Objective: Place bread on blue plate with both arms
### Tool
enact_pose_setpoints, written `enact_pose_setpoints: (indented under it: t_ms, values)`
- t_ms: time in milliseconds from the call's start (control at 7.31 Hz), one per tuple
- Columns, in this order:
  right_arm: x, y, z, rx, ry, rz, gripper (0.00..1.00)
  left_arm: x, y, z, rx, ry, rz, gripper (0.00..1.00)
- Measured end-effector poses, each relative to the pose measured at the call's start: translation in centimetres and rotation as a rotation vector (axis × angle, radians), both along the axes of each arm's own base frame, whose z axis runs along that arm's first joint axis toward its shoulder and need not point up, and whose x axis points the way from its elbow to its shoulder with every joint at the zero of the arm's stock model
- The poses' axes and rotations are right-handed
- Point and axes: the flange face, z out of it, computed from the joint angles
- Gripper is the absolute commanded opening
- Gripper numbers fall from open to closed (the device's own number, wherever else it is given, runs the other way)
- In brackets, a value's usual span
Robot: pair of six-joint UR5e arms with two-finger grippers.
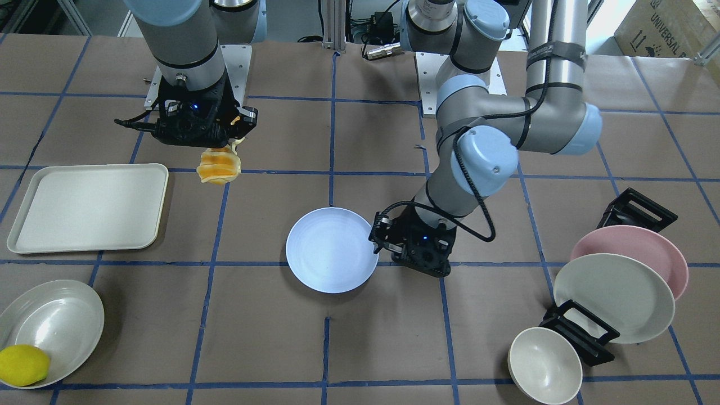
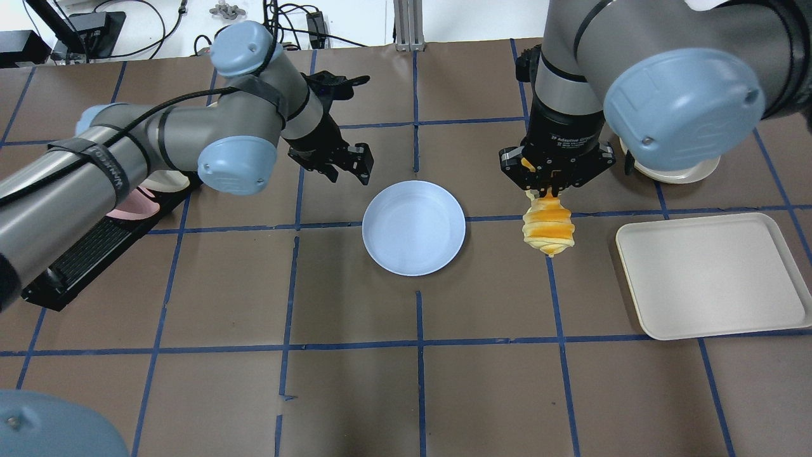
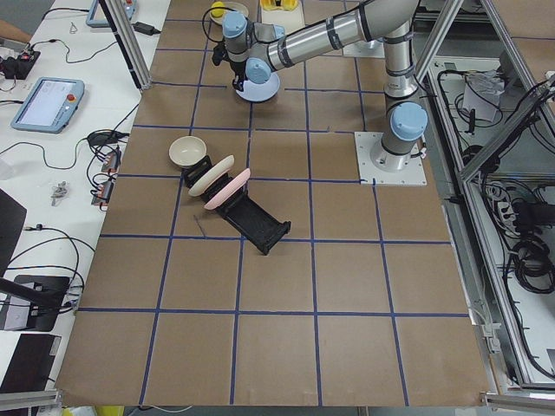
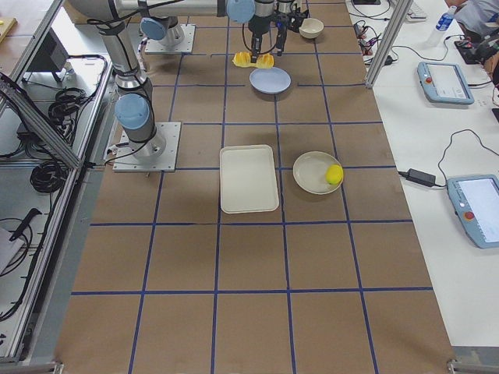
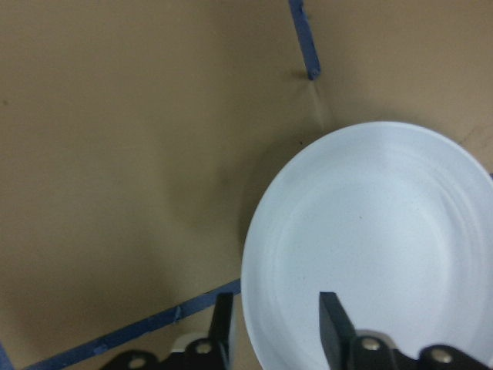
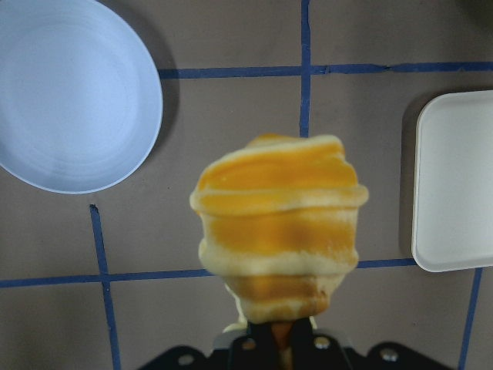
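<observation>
The bread (image 2: 548, 230) hangs end-down from my right gripper (image 2: 550, 190), which is shut on its top end and holds it above the table. It also shows in the right wrist view (image 6: 277, 223). The blue plate (image 2: 413, 236) lies flat on the table to the left of the bread in the overhead view, with nothing on it. My left gripper (image 2: 349, 171) is well above the plate's far-left edge. In the left wrist view its open fingers (image 5: 330, 327) straddle the plate's rim (image 5: 254, 254).
A cream tray (image 2: 710, 273) lies beyond the bread on the right. A bowl (image 1: 50, 326) holding a lemon (image 1: 22, 364) sits near it. On my left, a black rack holds a pink plate (image 1: 647, 253) and a cream plate (image 1: 613, 298), with a small bowl (image 1: 544, 364) beside it.
</observation>
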Motion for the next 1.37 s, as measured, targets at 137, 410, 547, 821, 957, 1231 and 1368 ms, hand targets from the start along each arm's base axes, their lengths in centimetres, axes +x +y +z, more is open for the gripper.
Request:
enact_pose_setpoints:
  t_ms: [137, 410, 547, 821, 957, 1231, 1368]
  values:
    - [1.2, -0.5, -1.1, 0.001, -0.004, 0.019, 0.14, 2.2, 1.2, 3.1, 0.001, -0.037, 0.018, 1.0]
    - [5.1, -2.0, -4.0, -0.028, -0.013, 0.075, 0.14, 4.7, 5.1, 9.5, -0.001, -0.169, 0.024, 1.0]
    - [6.5, -3.0, -5.8, -0.046, -0.016, 0.083, 0.14, 5.2, 6.9, 12.0, 0.0, -0.212, 0.024, 1.0]
    - [8.5, -5.1, -9.6, -0.08, -0.021, 0.076, 0.14, 5.6, 9.1, 15.3, -0.012, -0.265, 0.02, 1.0]
    - [10.1, -5.9, -11.8, -0.1, -0.022, 0.072, 0.14, 5.5, 9.6, 16.0, -0.021, -0.271, 0.019, 1.0]
    - [14.1, -6.1, -16.1, -0.128, -0.02, 0.088, 0.14, 6.1, 9.3, 16.8, -0.032, -0.275, 0.032, 1.0]
    - [15.5, -6.2, -17.9, -0.135, -0.02, 0.09, 0.14, 6.2, 8.9, 17.0, -0.034, -0.276, 0.039, 1.0]
